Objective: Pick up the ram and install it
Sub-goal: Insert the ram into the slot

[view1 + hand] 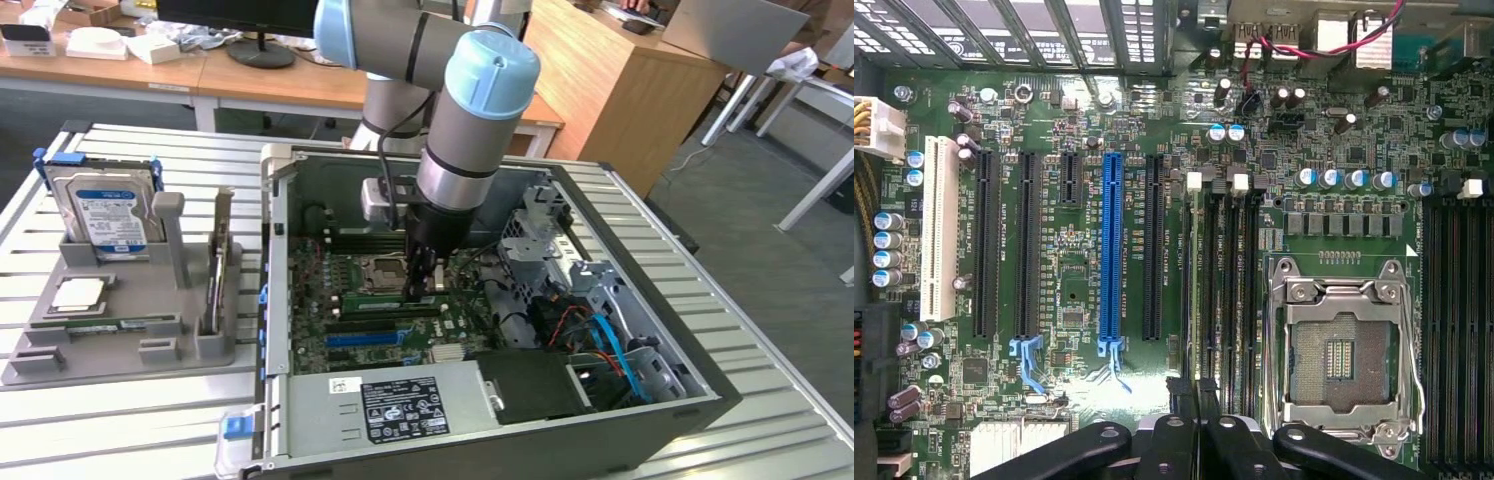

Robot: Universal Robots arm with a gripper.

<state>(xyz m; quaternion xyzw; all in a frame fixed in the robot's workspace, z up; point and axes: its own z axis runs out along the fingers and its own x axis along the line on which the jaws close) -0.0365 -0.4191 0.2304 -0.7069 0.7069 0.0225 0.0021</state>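
Clamped nearly shut on the ram (1198, 395) between the fingers (1172, 440); held edge-on over the memory slots (1219, 270), just beside the processor socket (1344, 350).

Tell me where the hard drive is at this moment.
The hard drive stands upright in the grey holder on the exterior view's left, outside the open computer case, behind the square silver processor chip.
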